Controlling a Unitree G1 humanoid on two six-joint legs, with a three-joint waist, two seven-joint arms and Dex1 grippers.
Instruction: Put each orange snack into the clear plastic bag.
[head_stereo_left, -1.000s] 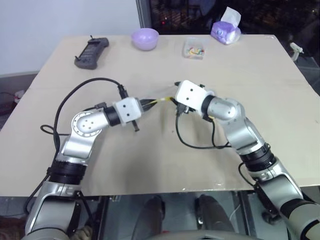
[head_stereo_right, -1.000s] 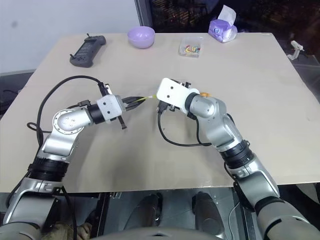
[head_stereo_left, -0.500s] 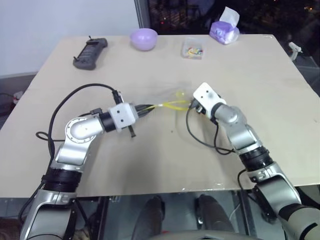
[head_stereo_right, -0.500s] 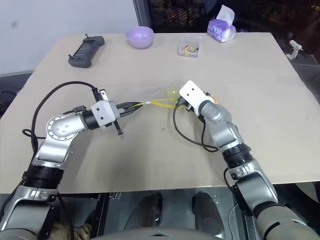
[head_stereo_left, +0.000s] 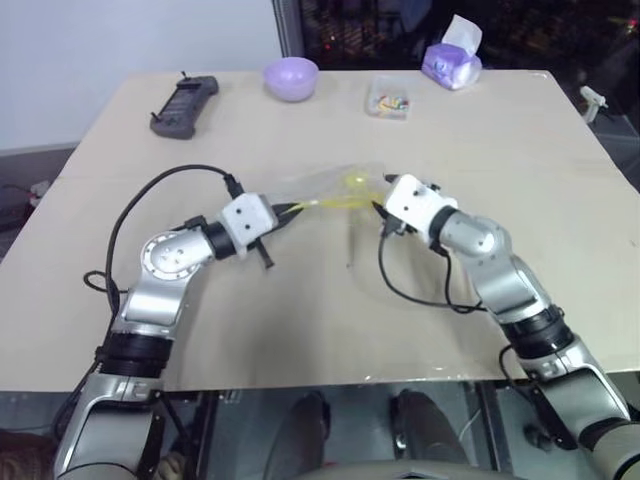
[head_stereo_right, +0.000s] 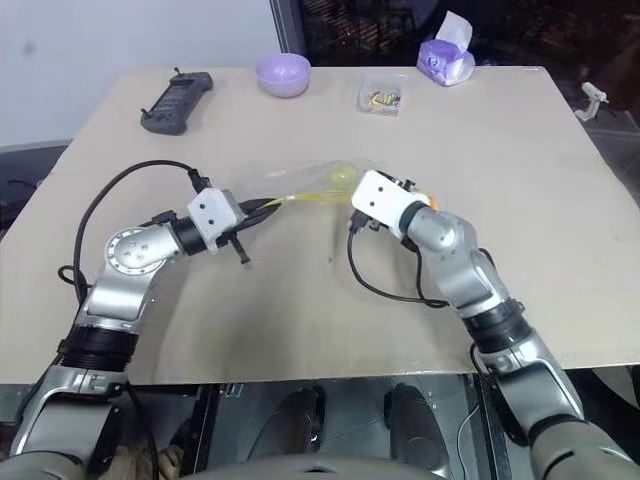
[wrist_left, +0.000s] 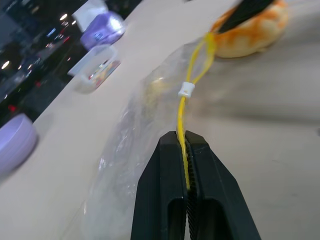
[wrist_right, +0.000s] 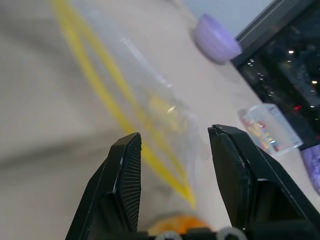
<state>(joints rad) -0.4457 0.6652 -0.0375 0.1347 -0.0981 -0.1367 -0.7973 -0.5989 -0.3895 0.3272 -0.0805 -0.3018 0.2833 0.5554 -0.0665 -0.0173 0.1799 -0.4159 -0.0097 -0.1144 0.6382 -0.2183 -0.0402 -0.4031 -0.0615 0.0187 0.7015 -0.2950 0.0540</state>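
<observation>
Have drawn apart within the last second: then nearly meeting at the middle of the head views with just a short yellow stub between, now spread, with the right gripper carried toward the right of the frame and the left gripper kept left of centre. Has stretched the clear plastic bag into a long, crinkled band across the centre of the table, yellow strip taut and parted into a narrow loop at its far end. Reads as opening the bag's mouth, with no filling yet. Left side: clamped tight on the yellow strip, pads pressed together with only the strip between. Right side: standing about half apart in the right wrist view, fingers bare, nothing pinched at the tips, bag film and strip seen beyond the gap. Shows the orange snack at the upper right of the left wrist view, outside the bag, right at the strip's loop, with one black finger of the right gripper lying across its top; peeks out orange just right of that gripper in the head views. Cannot tell whether gripped lower down or merely touched. Judged early: bag held, snack not in.
</observation>
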